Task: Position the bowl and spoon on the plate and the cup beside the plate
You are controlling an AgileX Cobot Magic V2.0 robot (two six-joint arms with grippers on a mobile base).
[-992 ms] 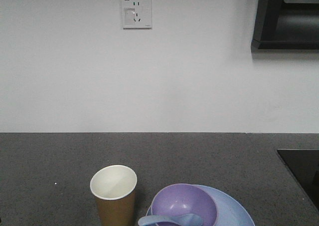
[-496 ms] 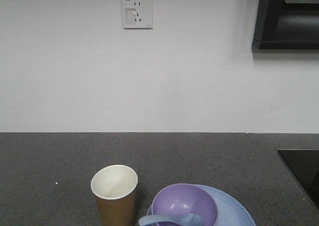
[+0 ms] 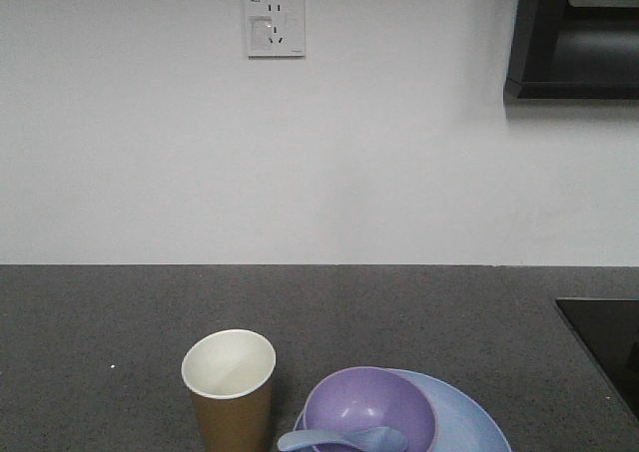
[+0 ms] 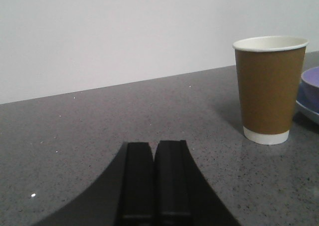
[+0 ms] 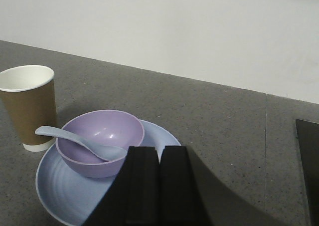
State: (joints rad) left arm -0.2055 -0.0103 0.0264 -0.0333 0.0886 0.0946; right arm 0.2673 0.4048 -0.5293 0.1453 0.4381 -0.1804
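Note:
The lavender bowl (image 3: pixel 369 406) (image 5: pixel 99 141) sits on the light blue plate (image 3: pixel 469 422) (image 5: pixel 65 196). A pale blue spoon (image 3: pixel 344 439) (image 5: pixel 75 138) rests in the bowl, its handle sticking out over the rim toward the cup. The brown paper cup (image 3: pixel 230 392) (image 4: pixel 269 89) (image 5: pixel 27 106) stands upright on the counter just left of the plate. My left gripper (image 4: pixel 154 145) is shut and holds nothing, low over the counter left of the cup. My right gripper (image 5: pixel 159 148) is shut with nothing in it, at the plate's near right side.
A dark speckled countertop (image 3: pixel 399 302) runs back to a white wall with a socket (image 3: pixel 274 24). A black inset panel (image 3: pixel 604 342) lies at the right edge. A dark cabinet (image 3: pixel 574 33) hangs at the upper right.

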